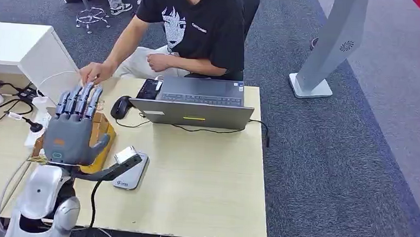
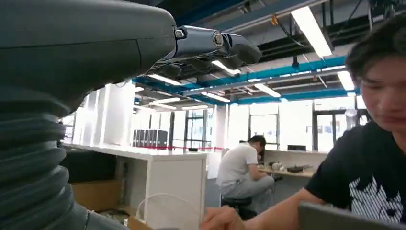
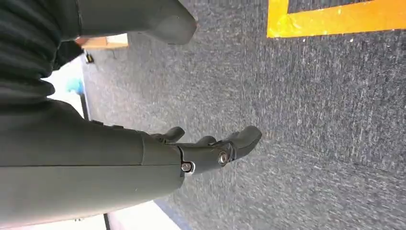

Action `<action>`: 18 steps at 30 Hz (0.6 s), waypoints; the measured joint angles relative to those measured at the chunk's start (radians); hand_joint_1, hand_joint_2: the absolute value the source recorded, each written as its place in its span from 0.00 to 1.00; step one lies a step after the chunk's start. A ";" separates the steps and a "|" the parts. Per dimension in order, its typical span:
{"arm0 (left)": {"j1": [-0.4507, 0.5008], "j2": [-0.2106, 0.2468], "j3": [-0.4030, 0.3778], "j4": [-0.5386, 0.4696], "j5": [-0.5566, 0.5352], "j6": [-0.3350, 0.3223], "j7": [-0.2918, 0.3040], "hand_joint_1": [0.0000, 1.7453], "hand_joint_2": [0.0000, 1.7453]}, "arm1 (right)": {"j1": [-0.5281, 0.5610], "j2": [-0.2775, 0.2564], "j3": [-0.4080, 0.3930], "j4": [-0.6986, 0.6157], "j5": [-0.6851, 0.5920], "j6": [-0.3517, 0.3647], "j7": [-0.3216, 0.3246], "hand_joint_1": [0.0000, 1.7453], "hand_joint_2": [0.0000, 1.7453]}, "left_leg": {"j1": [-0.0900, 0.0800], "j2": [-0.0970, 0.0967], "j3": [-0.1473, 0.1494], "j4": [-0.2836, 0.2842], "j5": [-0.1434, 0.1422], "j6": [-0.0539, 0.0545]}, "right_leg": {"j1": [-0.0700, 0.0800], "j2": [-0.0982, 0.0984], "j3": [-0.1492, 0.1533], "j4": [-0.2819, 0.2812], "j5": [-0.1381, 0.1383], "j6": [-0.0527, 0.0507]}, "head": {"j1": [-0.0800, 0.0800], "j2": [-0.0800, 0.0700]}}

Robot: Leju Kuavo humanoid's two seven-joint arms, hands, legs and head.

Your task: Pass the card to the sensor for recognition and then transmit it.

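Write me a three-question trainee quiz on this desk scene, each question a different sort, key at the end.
1. True or false: the left hand is raised over the table with fingers spread and nothing in it.
2. Multiple choice: What lies on the table just right of the left hand's thumb? A) a grey sensor pad B) a keyboard C) a cup
3. Fill in: the person's hand reaches toward the robot's fingertips, near the ______ left of the laptop.

Key: 1 true; 2 A; 3 mouse. The right hand hangs over the carpet, fingers apart, holding nothing.
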 joint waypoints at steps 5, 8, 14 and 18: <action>0.050 0.002 0.000 -0.024 0.012 -0.021 -0.018 0.00 1.00 | 0.000 0.004 -0.016 0.000 -0.010 0.000 0.000 0.00 1.00 | 0.000 0.000 0.000 0.000 0.000 0.000 | 0.000 0.000 0.000 0.000 0.000 0.000 | 0.000 0.000; 0.106 0.011 0.000 -0.058 0.008 -0.031 -0.021 0.00 1.00 | 0.001 0.005 -0.025 0.000 -0.015 -0.002 0.013 0.00 1.00 | 0.000 0.000 0.000 0.000 0.000 0.000 | 0.000 0.000 0.000 0.000 0.000 0.000 | 0.000 0.000; 0.199 0.044 0.000 -0.116 -0.006 -0.044 0.044 0.00 1.00 | 0.001 0.008 -0.039 0.000 -0.018 -0.005 0.022 0.00 1.00 | 0.000 0.000 0.000 0.000 0.000 0.000 | 0.000 0.000 0.000 0.000 0.000 0.000 | 0.000 0.000; 0.223 0.052 0.000 -0.135 -0.006 -0.044 0.048 0.00 1.00 | 0.000 0.009 -0.043 0.000 -0.018 -0.005 0.021 0.00 1.00 | 0.000 0.000 0.000 0.000 0.000 0.000 | 0.000 0.000 0.000 0.000 0.000 0.000 | 0.001 0.000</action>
